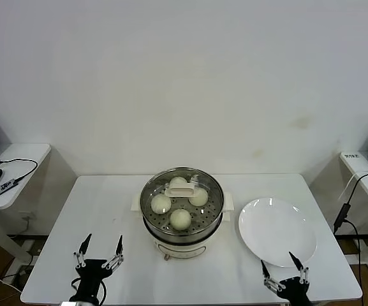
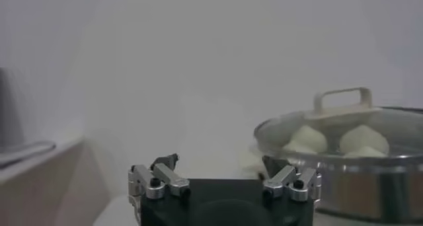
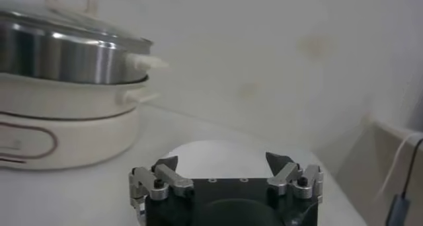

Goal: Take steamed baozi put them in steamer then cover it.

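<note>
Left pincer (image 1: 99, 248): I see it high over the near left part of the worktop (image 1: 107, 210), fingers spread wide with nothing between them.
Right pincer (image 1: 286, 271): I see it at the near right edge of the worktop, fingers likewise spread wide and empty, its tips over the near rim of the plate (image 1: 276, 231).
Steamer (image 1: 182, 233): ahead of the left pincer and off to its right; ahead of the right pincer and off to its left; it stands apart from both, at the middle of the worktop.
Cover (image 1: 182, 191): seated on the steamer, its cream bar handle uppermost; in the left wrist view I see that handle standing up from the glass dome.
Steamed baozi (image 1: 181, 218): four of them under the cover, on the perforated tray; one nearest my pincers, one toward the left pincer's side, one toward the right pincer's side, one farthest back and partly hidden by the handle.
Plate: flat and white, directly ahead of the right pincer, just beside the steamer on its right, with nothing on it.
Worktop: white, carrying steamer and plate.
</note>
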You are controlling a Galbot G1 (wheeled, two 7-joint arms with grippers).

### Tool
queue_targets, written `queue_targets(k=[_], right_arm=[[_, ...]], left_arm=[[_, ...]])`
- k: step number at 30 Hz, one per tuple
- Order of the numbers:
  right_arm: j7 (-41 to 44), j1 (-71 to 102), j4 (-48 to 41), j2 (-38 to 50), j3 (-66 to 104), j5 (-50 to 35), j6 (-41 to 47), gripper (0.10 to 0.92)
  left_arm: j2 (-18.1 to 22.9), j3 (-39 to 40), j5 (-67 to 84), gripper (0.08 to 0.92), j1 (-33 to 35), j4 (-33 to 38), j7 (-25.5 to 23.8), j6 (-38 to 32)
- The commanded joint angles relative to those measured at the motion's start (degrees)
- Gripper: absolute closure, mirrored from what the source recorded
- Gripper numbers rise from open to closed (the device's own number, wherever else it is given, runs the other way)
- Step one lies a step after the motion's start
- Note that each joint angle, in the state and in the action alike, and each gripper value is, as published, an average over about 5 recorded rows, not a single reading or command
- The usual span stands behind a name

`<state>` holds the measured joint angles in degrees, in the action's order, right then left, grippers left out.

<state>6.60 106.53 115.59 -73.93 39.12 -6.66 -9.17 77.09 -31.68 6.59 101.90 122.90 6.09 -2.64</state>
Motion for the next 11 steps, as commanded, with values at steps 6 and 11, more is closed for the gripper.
queue_targets(k=[6, 11], right_arm=[[-2.51, 3.7, 3.07, 2.03, -4.61, 0.05, 0.63, 0.203], [-3.25, 3.4, 2.76, 1.63, -4.99, 0.81, 0.18, 0.203]], left_arm=[[0.45, -0.76, 6.13, 0.177, 1.92, -2.48, -0.15, 1.16], [0.61, -0.39, 6.19, 0.177, 1.95, -2.49, -0.16, 2.23]])
